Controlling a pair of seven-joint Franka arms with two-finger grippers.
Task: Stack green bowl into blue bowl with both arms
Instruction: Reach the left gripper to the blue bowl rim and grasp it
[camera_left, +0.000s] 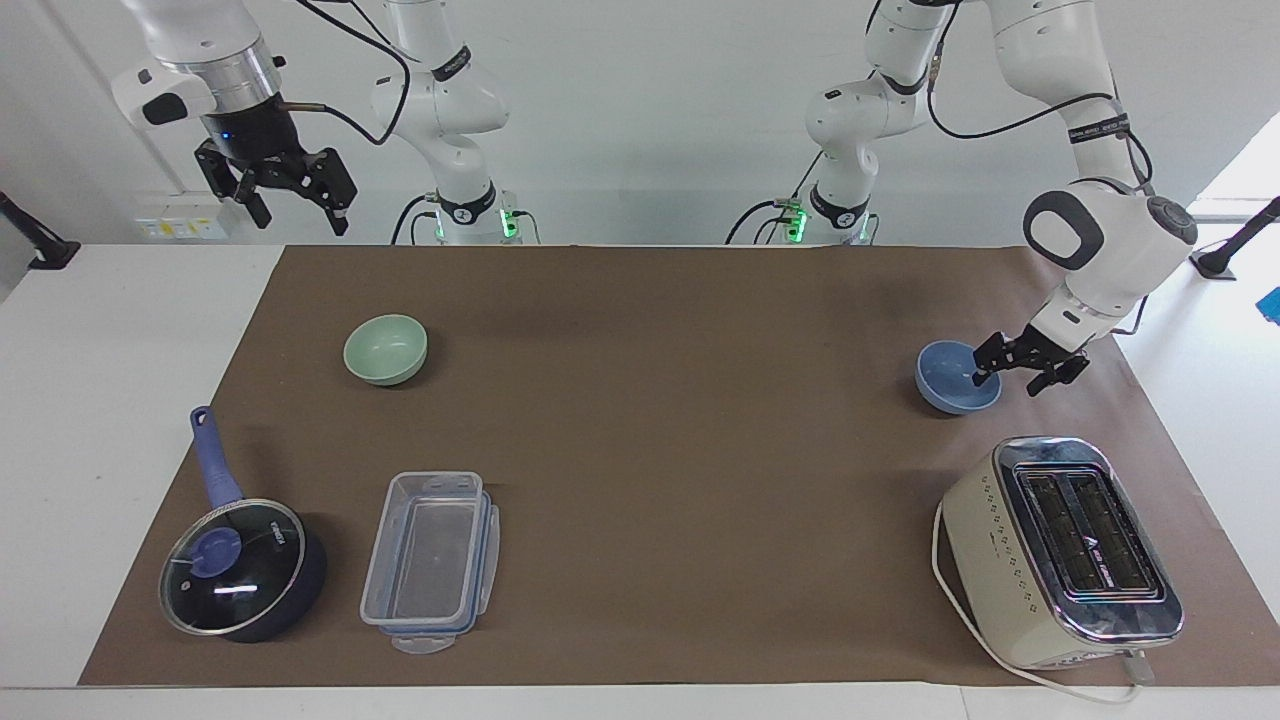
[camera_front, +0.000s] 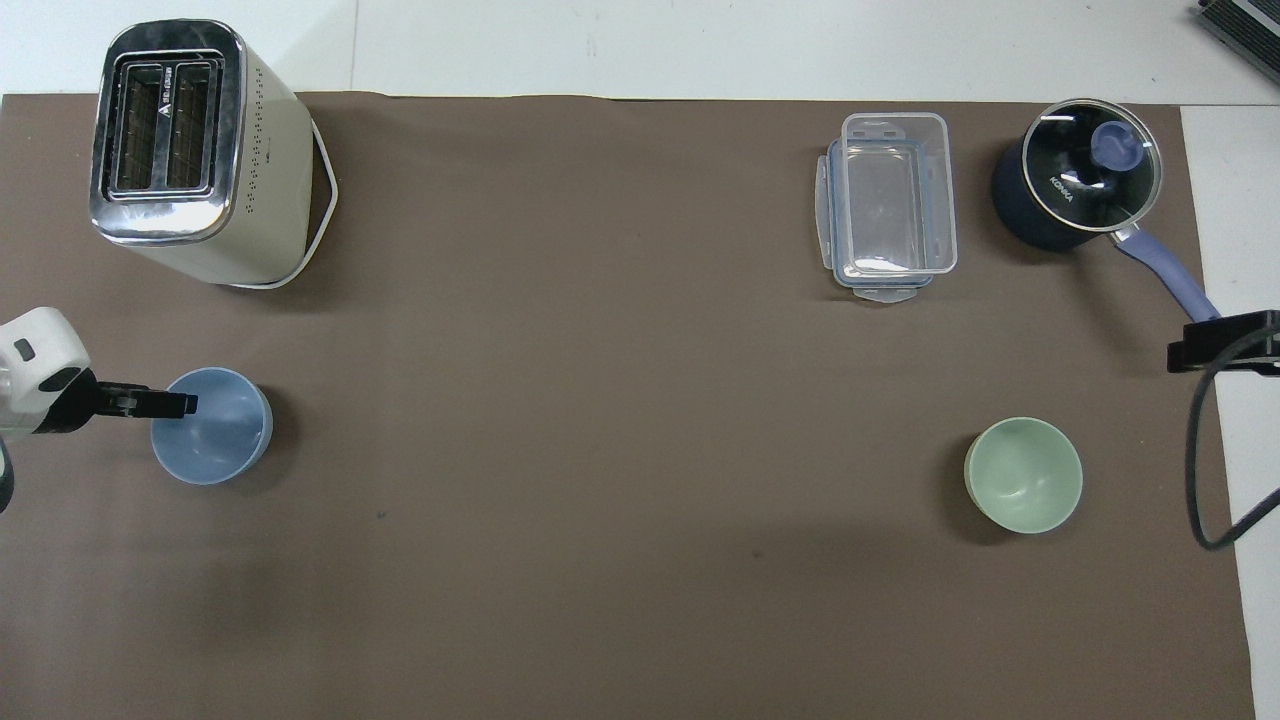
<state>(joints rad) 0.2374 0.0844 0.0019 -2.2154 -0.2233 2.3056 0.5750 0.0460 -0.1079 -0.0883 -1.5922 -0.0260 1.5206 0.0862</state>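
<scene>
The blue bowl stands upright on the brown mat toward the left arm's end of the table; it also shows in the overhead view. My left gripper is open and low at the bowl's rim, one finger over the inside and one outside; from above it overlaps the rim. The green bowl stands upright toward the right arm's end, also in the overhead view. My right gripper is open and empty, raised high over the table's right side, and waits.
A cream toaster stands farther from the robots than the blue bowl. A clear plastic container and a dark blue lidded saucepan stand farther from the robots than the green bowl. The brown mat covers the table's middle.
</scene>
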